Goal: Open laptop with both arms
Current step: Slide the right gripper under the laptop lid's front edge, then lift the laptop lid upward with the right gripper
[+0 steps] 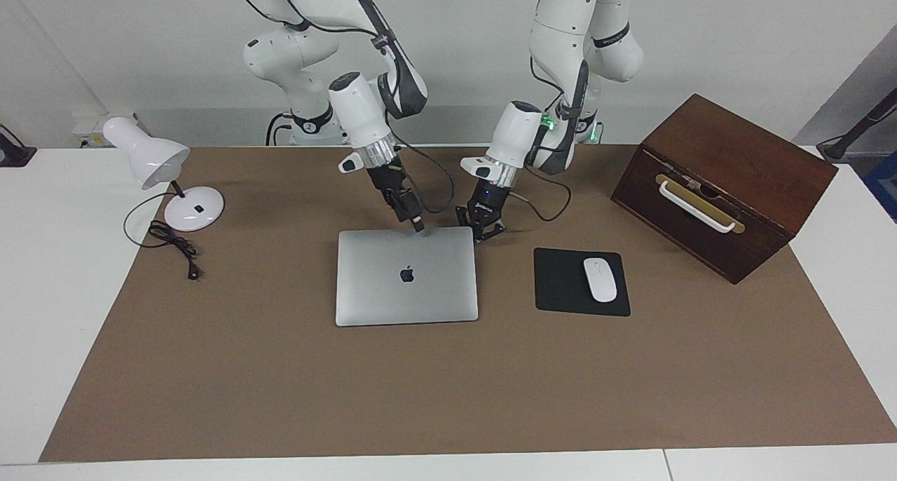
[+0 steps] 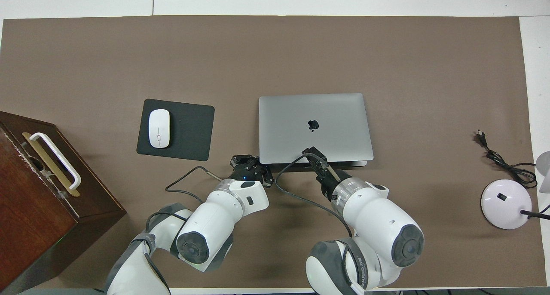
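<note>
- Brown matting covers the white surface in front of a pale wall; clock directions below are read in the facing view, with the laptop at the dial's centre.
- The laptop lies flat in the middle of the mat with its logo up. Its lid is already partly open, raised along the 12 o'clock edge, which is the edge nearer to the robots.
- The right gripper slants down onto that 12 o'clock edge, its tip about at the lid's rim and slightly toward 1 o'clock of the midpoint. I cannot tell whether its jaws are parted. It seems placed there to catch the lid's lip and lever it up.
- The left gripper sits low at the 1 o'clock corner, just beside the laptop on the mat. Its jaws are fully closed and hold nothing. Contact with the corner is likely but not certain. Closed jaws make a blunt stop, probably to brace the base so it neither slides nor rises with the lid.
- A black mouse pad carrying a white mouse lies at 3 o'clock, apart from the laptop.
- A dark wooden box with a white handle stands at 2 o'clock, and a white desk lamp at 10 o'clock. Both are well clear of the lid's likely swing.
- Opening has already begun, as I judge it.
</note>
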{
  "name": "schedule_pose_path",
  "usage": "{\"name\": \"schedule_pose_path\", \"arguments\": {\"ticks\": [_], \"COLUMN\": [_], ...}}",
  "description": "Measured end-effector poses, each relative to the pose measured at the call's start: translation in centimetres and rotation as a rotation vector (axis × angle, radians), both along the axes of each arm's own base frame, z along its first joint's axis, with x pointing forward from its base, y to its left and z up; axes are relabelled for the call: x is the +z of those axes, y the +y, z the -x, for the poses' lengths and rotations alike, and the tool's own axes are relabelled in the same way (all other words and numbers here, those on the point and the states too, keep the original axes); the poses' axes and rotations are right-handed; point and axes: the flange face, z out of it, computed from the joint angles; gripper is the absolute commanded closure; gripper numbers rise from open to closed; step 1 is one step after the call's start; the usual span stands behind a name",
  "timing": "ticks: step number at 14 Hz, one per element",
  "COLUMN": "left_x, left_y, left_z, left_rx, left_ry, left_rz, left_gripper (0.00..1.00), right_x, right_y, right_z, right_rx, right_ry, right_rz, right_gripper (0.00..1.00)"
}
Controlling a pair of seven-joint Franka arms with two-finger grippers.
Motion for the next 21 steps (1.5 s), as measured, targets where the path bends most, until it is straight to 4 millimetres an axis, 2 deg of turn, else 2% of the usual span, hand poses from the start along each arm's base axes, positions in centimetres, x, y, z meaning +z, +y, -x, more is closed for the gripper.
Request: {"name": "schedule_pose_path", "arguments": {"ticks": [12,18,21], "left_x": [0.0,0.0,0.0], "left_y": [0.0,0.0,0.0], "left_z": [0.0,0.0,0.0], "left_rx": [0.0,0.0,0.0], "left_ry": [0.0,0.0,-0.001], "left_rz": [0.0,0.0,0.0], "left_gripper": [1.0,1.0,1.0], "right_x": [1.0,0.0,0.3], "right_y": [0.2,0.2,0.6], "right_z": [-2.2,-3.4,-3.9], "right_rx": [-0.019,-0.018,-0.019], "right_ry": [-0.026,-0.02,-0.028], "right_rz": [-0.017,-0.003,-0.01], "right_gripper": [0.0,0.0,0.0]}}
